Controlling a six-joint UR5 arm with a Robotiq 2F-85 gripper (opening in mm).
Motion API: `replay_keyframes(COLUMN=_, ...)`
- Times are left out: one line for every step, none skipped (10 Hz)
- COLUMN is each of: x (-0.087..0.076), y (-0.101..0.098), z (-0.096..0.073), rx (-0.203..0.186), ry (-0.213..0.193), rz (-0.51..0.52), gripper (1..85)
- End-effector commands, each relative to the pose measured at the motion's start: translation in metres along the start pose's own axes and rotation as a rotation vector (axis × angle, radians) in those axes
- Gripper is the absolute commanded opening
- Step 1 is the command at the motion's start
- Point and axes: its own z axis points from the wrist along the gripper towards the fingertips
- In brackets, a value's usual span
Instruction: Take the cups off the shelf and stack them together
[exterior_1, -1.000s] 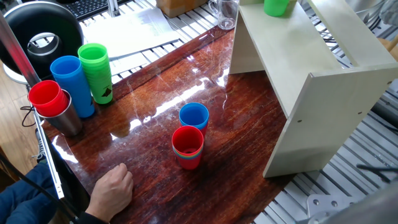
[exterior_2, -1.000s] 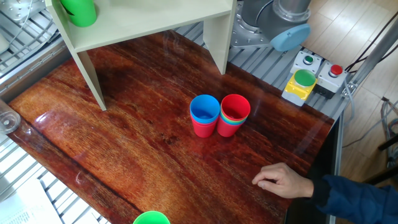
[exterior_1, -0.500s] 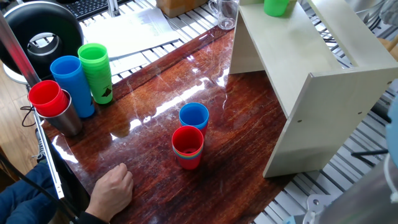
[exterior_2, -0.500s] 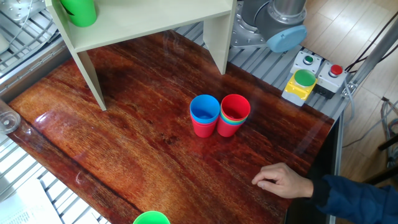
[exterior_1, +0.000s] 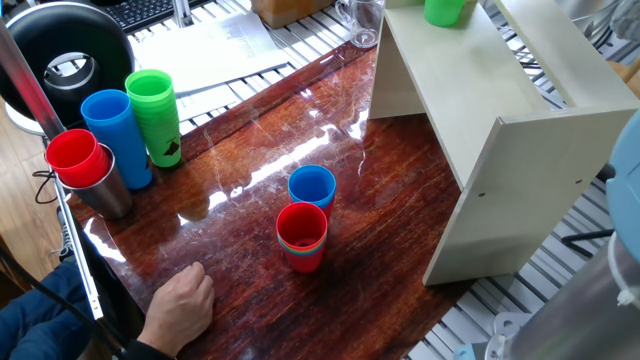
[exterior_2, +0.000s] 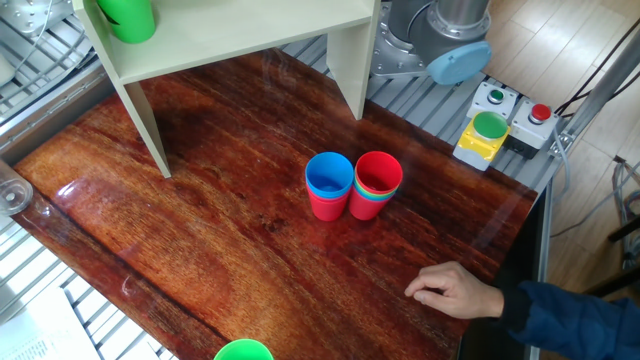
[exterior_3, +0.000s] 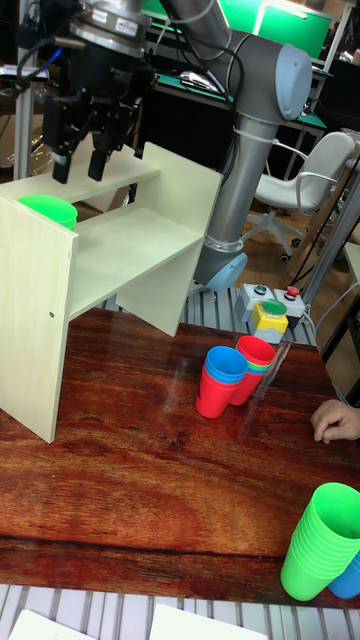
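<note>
A green cup (exterior_3: 48, 212) stands on the top board of the cream shelf (exterior_3: 125, 250), at its left end; it also shows as the green cup (exterior_1: 445, 10) and the green cup (exterior_2: 128, 17). My gripper (exterior_3: 80, 165) hangs just above and slightly right of that cup, open, with nothing between its fingers. On the table stand a blue cup nested in a red one (exterior_3: 220, 380) and, touching it, a red-topped stack (exterior_3: 256, 366) with green and blue rims showing. The same pair shows as the blue cup (exterior_1: 312, 187) and the red stack (exterior_1: 302, 236).
A tall blue cup column (exterior_1: 118, 135), a green column (exterior_1: 155, 115) and a steel tumbler (exterior_1: 102, 188) holding a red cup stand at the table's left. A person's hand (exterior_2: 455, 290) rests near the front edge. A button box (exterior_2: 490, 130) sits beside the robot base (exterior_2: 440, 40).
The arm has swung: its blue joint cap now enters at the right edge of one fixed view and has shifted slightly left in the other. The cups and the hand have not moved.
</note>
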Motion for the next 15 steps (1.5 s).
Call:
replay_keyframes(x=-0.002, y=-0.008, z=0.01, rx=0.006, ry=-0.007, rz=0.005, gripper=68.3)
replay_keyframes(x=-0.005, y=-0.01, z=0.015, rx=0.01, ry=-0.015, rz=0.002, gripper=68.0)
replay_keyframes(x=-0.007, y=-0.012, z=0.019, rx=0.012, ry=-0.018, rz=0.002, gripper=67.3)
replay_keyframes(x=-0.009, y=-0.011, z=0.023, rx=0.004, ry=-0.026, rz=0.011, gripper=66.3)
replay_keyframes(x=-0.01, y=-0.011, z=0.026, rx=0.003, ry=-0.027, rz=0.015, gripper=66.3)
replay_keyframes(x=-0.012, y=-0.011, z=0.029, rx=0.004, ry=-0.028, rz=0.024, gripper=65.3)
replay_keyframes(x=-0.014, y=-0.012, z=0.032, rx=0.009, ry=-0.029, rz=0.026, gripper=64.0)
replay_keyframes(x=-0.016, y=-0.014, z=0.036, rx=0.015, ry=-0.034, rz=0.029, gripper=61.0)
replay_keyframes(x=-0.018, y=-0.016, z=0.038, rx=0.021, ry=-0.039, rz=0.035, gripper=56.0)
replay_keyframes(x=-0.018, y=-0.019, z=0.039, rx=0.033, ry=-0.035, rz=0.045, gripper=48.0)
replay_keyframes(x=-0.018, y=-0.023, z=0.039, rx=0.048, ry=-0.033, rz=0.052, gripper=32.7)
replay_keyframes(x=-0.018, y=-0.025, z=0.039, rx=0.056, ry=-0.034, rz=0.057, gripper=22.0)
replay_keyframes(x=-0.018, y=-0.025, z=0.039, rx=0.057, ry=-0.032, rz=0.071, gripper=14.3)
replay_keyframes(x=-0.016, y=-0.026, z=0.034, rx=0.065, ry=-0.019, rz=0.086, gripper=1.3)
replay_keyframes(x=-0.016, y=-0.022, z=0.022, rx=0.066, ry=-0.007, rz=0.099, gripper=1.3)
